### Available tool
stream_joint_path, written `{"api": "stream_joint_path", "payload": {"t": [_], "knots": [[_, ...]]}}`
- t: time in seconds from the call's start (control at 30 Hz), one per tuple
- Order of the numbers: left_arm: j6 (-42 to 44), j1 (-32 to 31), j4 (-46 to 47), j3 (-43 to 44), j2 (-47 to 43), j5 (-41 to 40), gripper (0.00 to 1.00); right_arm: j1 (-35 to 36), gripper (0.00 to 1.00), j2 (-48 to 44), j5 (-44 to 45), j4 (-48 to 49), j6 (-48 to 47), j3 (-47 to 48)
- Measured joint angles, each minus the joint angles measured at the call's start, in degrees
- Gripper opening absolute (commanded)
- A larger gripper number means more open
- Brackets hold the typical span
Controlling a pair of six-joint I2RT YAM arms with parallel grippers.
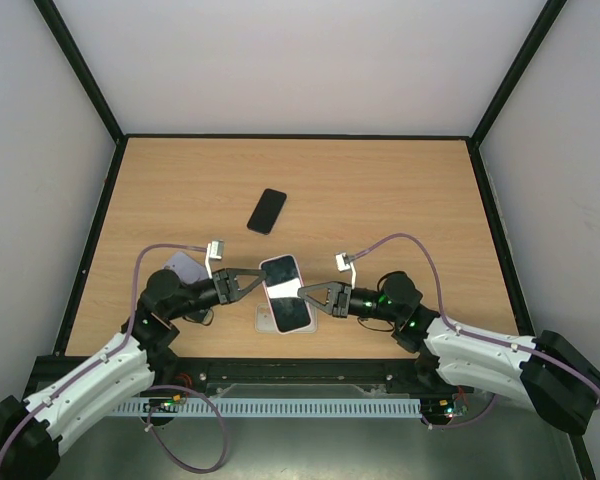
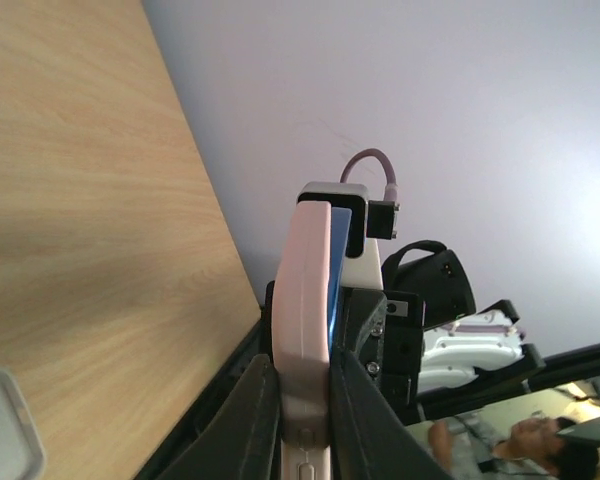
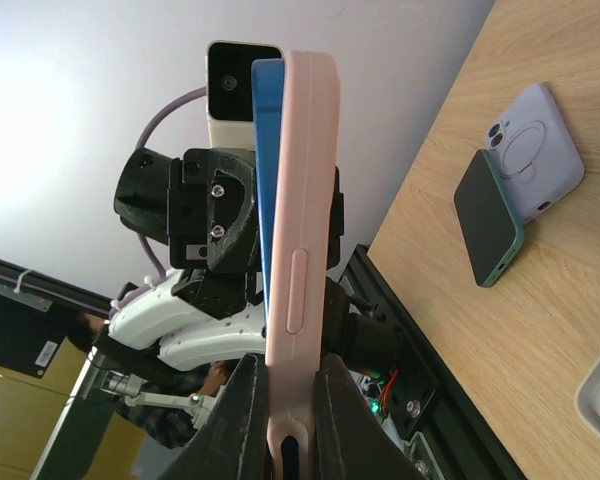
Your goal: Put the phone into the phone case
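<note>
Both arms reached low and inward from the near edge, meeting above the counter (image 1: 400, 190). Left fingers (image 2: 248, 420) and right fingers (image 3: 232, 420) were each clamped on the pink case (image 3: 305, 180), one at each long side, holding it off the counter. Blue phone (image 3: 267, 150) sat in the case, its edge proud of the rim. Black phone (image 1: 267, 210) lay further back.

— White along the left arm (image 1: 90, 378) and right arm (image 1: 480, 352)?
— Yes, black at joints and bases. Black again at the left gripper (image 1: 263, 282) and right gripper (image 1: 302, 293), triangular.
— Cables?
— Mauve-grey cable (image 1: 170, 246) on each, ending at a white camera box (image 1: 216, 249). Silver screws (image 3: 217, 187) in a black bracket, green lights (image 1: 384, 297) glowing.
</note>
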Motion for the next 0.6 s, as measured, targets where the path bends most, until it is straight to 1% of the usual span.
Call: {"api": "stream_joint_path", "payload": {"t": [0.07,0.23,0.3,0.37,0.47,0.6], "knots": [[0.0,0.0,0.6,0.0,0.0,0.0,0.03,0.0,0.07,0.1,0.0,-0.1,-0.2,0.0],[0.4,0.0,0.6,-0.1,-0.3,0.0,0.02,0.0,0.16,0.3,-0.2,-0.1,-0.6,0.0],[0.8,0.0,0.5,-0.1,-0.9,0.2,0.02,0.0,0.23,0.3,-0.4,-0.1,-0.7,0.0],[1.2,0.0,0.2,-0.2,-1.7,0.4,0.02,0.0,0.32,0.0,-0.5,-0.2,-0.7,0.0],[1.9,0.0,-0.3,-0.4,-3.1,0.7,0.02,0.0,0.41,-0.9,-0.1,-1.0,-1.0,0.4],[2.6,0.0,-0.3,-0.4,-3.2,2.4,0.02,0.0,0.43,-1.6,1.2,-4.2,-1.6,2.5]]}}
